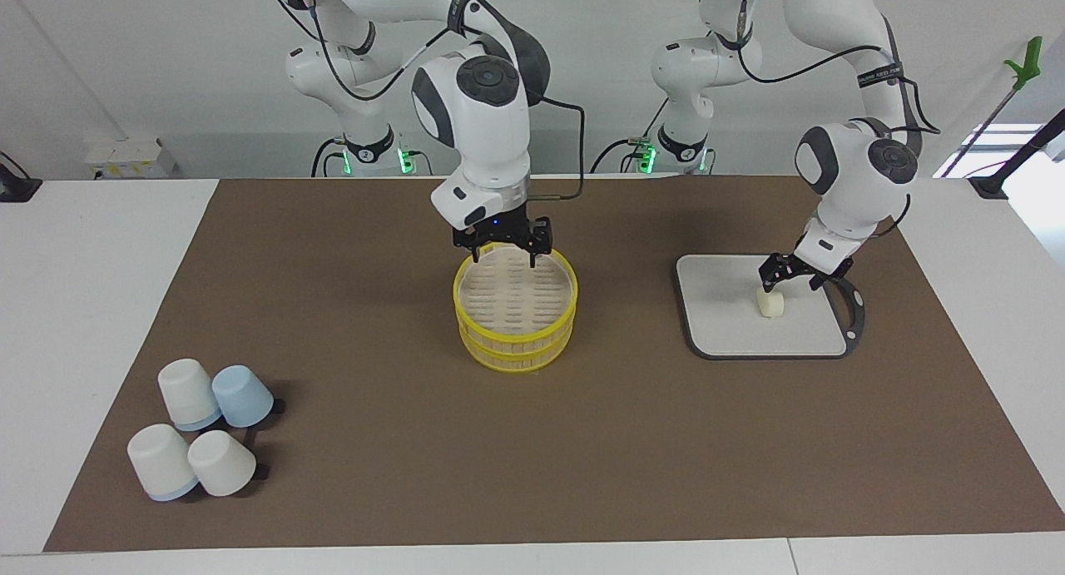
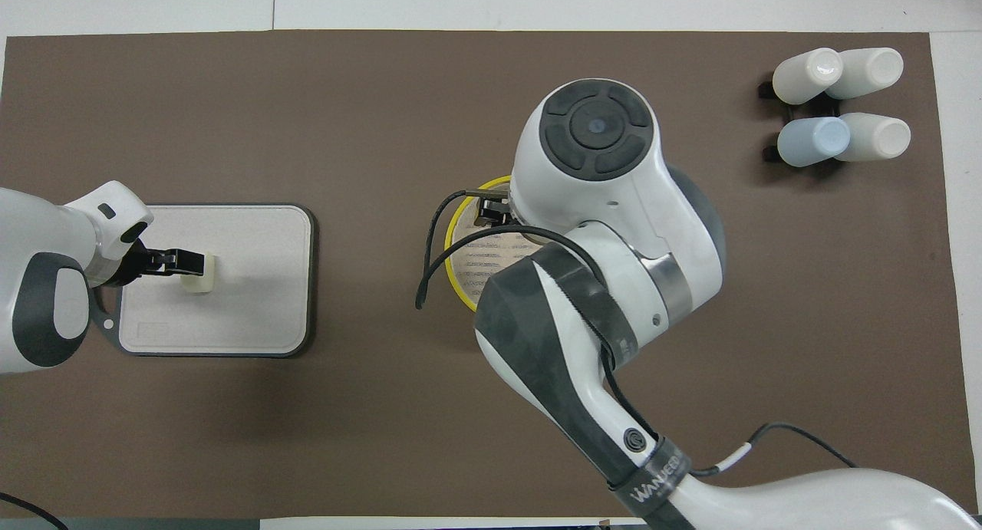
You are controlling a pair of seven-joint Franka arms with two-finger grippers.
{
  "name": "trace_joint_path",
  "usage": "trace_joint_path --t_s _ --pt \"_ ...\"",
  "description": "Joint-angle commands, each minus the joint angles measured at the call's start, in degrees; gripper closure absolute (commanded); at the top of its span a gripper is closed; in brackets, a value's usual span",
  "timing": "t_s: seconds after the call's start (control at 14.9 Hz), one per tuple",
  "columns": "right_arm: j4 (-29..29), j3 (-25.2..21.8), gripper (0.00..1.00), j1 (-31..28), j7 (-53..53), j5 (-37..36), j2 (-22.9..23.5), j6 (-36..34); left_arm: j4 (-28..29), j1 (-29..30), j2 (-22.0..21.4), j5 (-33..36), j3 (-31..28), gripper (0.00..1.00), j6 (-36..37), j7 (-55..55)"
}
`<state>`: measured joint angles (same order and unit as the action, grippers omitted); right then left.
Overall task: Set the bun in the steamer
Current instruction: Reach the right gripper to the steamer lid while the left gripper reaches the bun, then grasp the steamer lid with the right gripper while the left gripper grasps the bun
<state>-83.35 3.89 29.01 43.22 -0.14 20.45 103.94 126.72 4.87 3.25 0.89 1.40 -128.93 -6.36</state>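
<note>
The bun (image 1: 771,305) is a small cream-white piece lying on the grey rectangular board (image 1: 732,325), toward the left arm's end of the table; it also shows in the overhead view (image 2: 201,278). My left gripper (image 1: 778,282) is pointing straight down right at the bun, at its top on the robots' side (image 2: 192,261). The two-tier yellow-rimmed steamer (image 1: 516,309) stands at the middle of the mat with its slatted inside showing. In the overhead view only a part of the steamer's rim (image 2: 460,215) shows under the right arm. My right gripper (image 1: 504,255) is open and empty high over the steamer's middle.
Several upturned white and pale blue cups (image 1: 204,429) lie together at the right arm's end of the table, far from the robots, and show in the overhead view (image 2: 840,104). The brown mat (image 1: 374,442) covers most of the table.
</note>
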Motion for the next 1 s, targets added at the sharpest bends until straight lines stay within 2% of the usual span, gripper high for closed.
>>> trace_joint_path --t_s 0.0,0.07,0.67,0.8,0.94 --pt "9.68 -0.55 0.01 3.59 5.27 -3.10 8.27 -1.19 1.95 -0.48 -0.44 0.52 -0.08 0.00 -2.98 0.03" --pt "10.40 -0.46 0.01 4.04 5.55 -3.63 9.42 -0.67 2.56 -0.48 -0.43 0.52 -0.08 0.00 -3.69 -0.23" --pt "7.95 -0.02 0.01 6.85 5.12 -4.52 10.40 7.51 3.88 -1.53 2.46 0.52 0.00 0.01 -6.86 -0.06" --pt "6.72 -0.02 0.01 7.12 5.03 -4.61 10.40 7.77 3.71 -1.62 2.64 0.52 0.01 0.09 -6.86 -0.06" --pt "5.49 0.07 0.01 7.21 4.68 -4.61 10.40 8.03 3.71 -1.62 2.82 0.52 0.01 0.12 -7.12 -0.24"
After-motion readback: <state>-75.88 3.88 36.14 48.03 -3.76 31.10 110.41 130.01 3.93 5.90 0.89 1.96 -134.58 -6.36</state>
